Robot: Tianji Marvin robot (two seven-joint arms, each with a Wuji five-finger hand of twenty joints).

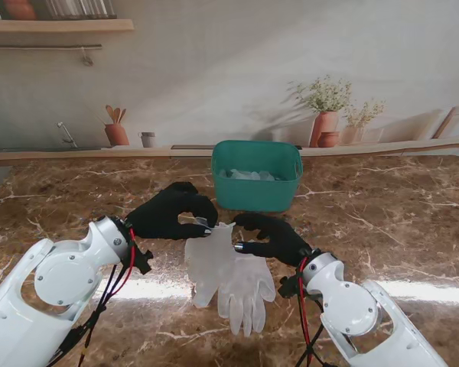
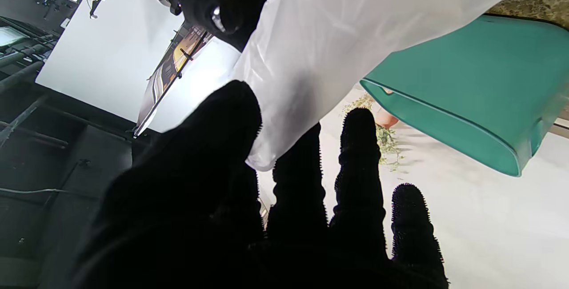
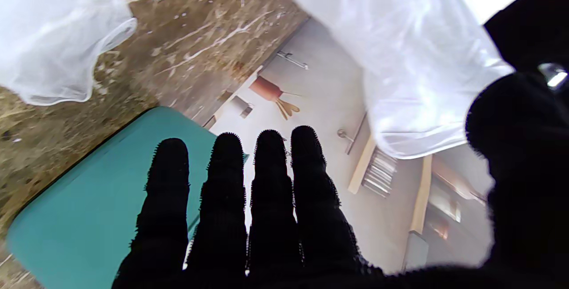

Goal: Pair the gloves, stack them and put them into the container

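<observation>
One glove hangs by the cuff, pinched by the left hand [image 1: 168, 212]; the thin film could slip or the pair could separate before reaching the bin [image 1: 257, 195].

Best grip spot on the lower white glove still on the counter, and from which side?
Probably its cuff. The lower glove lies flat, fingers toward me, cuff tucked under the held glove. The right hand is closest, so pinch the cuff edge from the right.
</observation>
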